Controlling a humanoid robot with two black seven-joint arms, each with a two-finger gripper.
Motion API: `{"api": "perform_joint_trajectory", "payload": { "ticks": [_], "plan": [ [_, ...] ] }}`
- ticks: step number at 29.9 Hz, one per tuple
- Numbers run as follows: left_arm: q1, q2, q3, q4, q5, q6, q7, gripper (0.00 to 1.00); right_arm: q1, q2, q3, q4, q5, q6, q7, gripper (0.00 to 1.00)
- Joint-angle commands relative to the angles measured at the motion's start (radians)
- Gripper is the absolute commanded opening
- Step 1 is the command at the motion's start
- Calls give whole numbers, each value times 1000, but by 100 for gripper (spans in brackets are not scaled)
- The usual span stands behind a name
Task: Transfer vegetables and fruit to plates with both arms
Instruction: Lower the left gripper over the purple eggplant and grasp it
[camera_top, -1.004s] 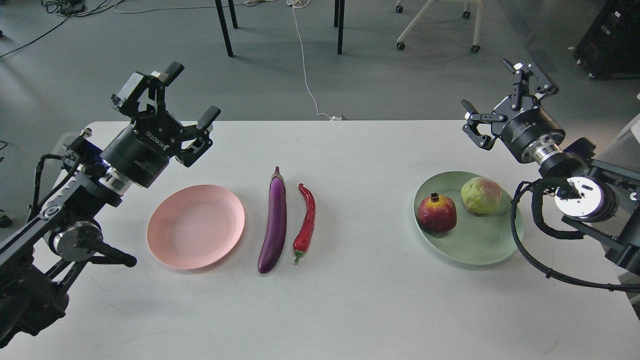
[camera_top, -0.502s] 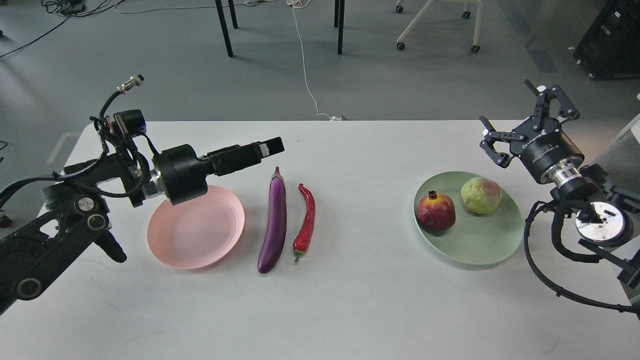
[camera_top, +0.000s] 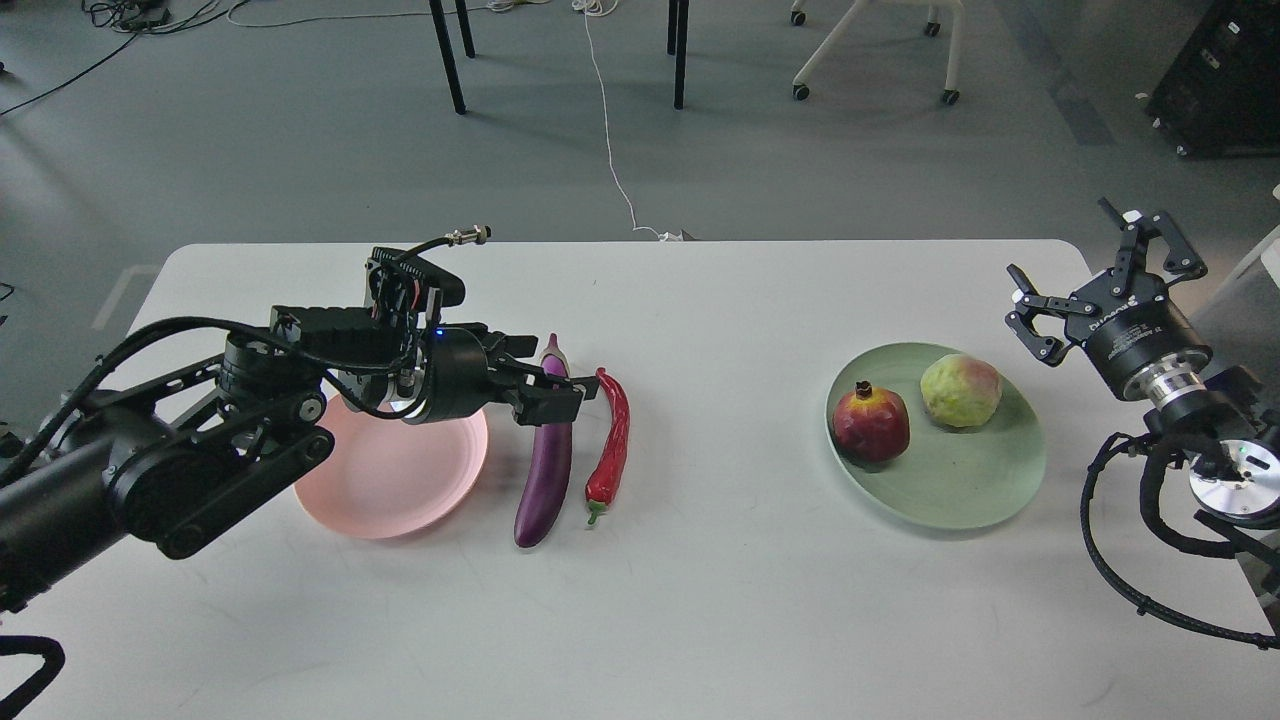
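The purple eggplant and the red chili pepper lie side by side on the white table, mid-left. The pale pink plate lies left of them with nothing on it, partly covered by my left arm. My left gripper is low over the eggplant's upper part, fingers apart; whether they touch it I cannot tell. The pale green plate holds the pomegranate and the yellow-green fruit. My right gripper is open and empty, raised to the right of that plate.
The table's far edge runs behind the things. Beyond it are the grey floor, a white cable, dark table legs and a chair base. My right arm's cable loop hangs near the table's right edge.
My left arm swung right and down, from over the pink plate's far side to the eggplant's upper part. My right gripper drew back to the right and lower. The produce has not moved.
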Motion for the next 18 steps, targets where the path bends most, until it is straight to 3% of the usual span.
{"api": "perform_joint_trajectory", "payload": {
  "ticks": [1,3,5,7,18],
  "plan": [
    [-18,-22,21,60,-31,0,33,99,-1,-13,2,2,-2,0,0,98],
    [-21,-31,23,62,-94,0,49,99,-1,-17,0,2,-2,0,0,98],
    [-19,-34,24,63,-159,0,106,99,-2,-20,2,3,-2,0,0,98],
    [-16,-35,29,71,-193,0,134,98,-10,-22,2,3,-2,0,0,98],
    [-4,-88,67,132,-202,0,158,98,-38,-68,3,8,-3,0,0,98]
  ]
}}
